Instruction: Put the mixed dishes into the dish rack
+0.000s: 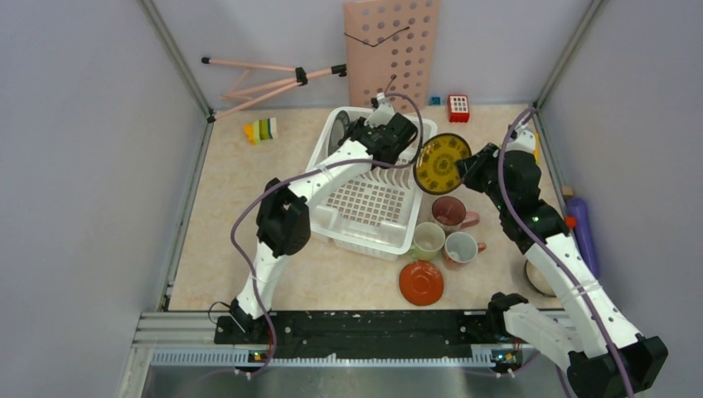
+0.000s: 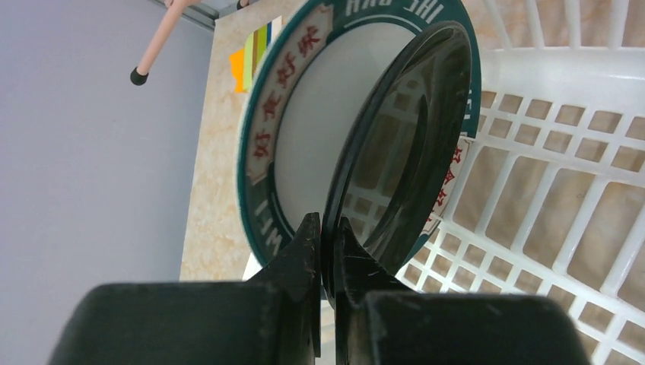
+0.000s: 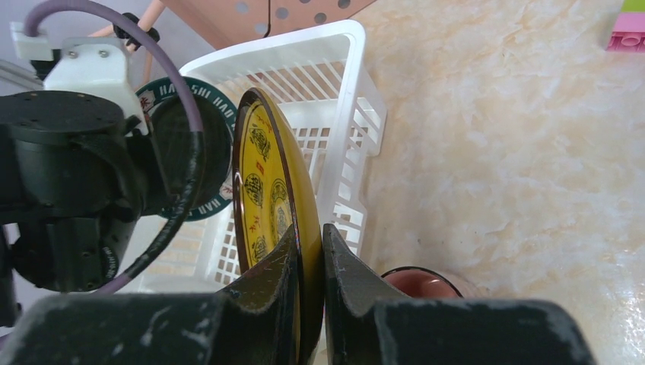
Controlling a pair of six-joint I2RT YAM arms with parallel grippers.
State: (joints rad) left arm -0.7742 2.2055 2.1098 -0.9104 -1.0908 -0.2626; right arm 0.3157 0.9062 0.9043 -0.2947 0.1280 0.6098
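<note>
My left arm rises from its base at the near edge of the worktop [image 1: 215, 191], folds at the elbow and stretches its forearm out toward the far edge. The wrist hangs over the far end of the large white slotted plastic dish rack [image 1: 365, 199]. The left claw [image 2: 327, 230] is clamped together on the rim of a glossy black round plate [image 2: 403, 152]. That plate stands on edge inside the rack, just in front of a white plate with a green rim and red lettering [image 2: 300, 137]; I cannot tell whether the two touch.

My right arm runs up along the right edge of the worktop, bends at the elbow and turns its wrist left toward the rack. The right claw [image 3: 308, 237] pinches a yellow round plate with a dark rim [image 3: 268, 179], held nearly flat in the air at the rack's right rim near its far corner.

By the rack's near right corner sit a maroon mug [image 1: 452, 213], a pale-green mug [image 1: 429, 240], a pink mug [image 1: 461, 247] and an orange saucer [image 1: 421, 282], all upright on the worktop outside the rack.
</note>
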